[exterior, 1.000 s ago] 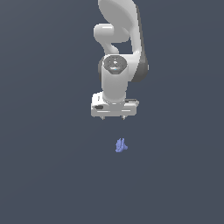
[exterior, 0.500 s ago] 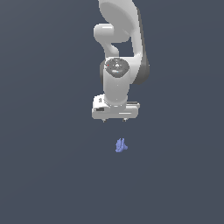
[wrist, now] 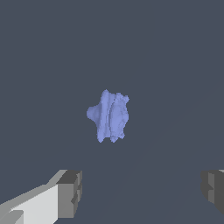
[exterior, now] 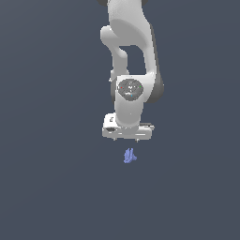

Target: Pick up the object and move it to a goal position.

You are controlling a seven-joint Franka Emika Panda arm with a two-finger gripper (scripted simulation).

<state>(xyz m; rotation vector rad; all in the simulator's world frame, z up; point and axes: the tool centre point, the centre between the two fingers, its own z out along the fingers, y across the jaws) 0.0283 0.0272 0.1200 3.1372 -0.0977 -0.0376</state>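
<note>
The gripper (exterior: 127,139) hangs wide open and holds nothing. The object (exterior: 130,156) lies on the floor below and ahead of it, not touching it, ahead of the fingers (wrist: 70,192) in the wrist view. Move forward while descending, bring the object between the fingers, then close on its body, not the prongs.

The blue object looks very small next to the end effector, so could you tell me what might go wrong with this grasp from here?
1. The blue object is tiny and irregular, so the pads may catch only a prong and let it slip or tip.
2. In the wrist view it lies ahead of the open fingers, not between them, so closing now would likely miss.
3. The end effector hangs close above it; an off-centre descent could knock it aside.
</note>
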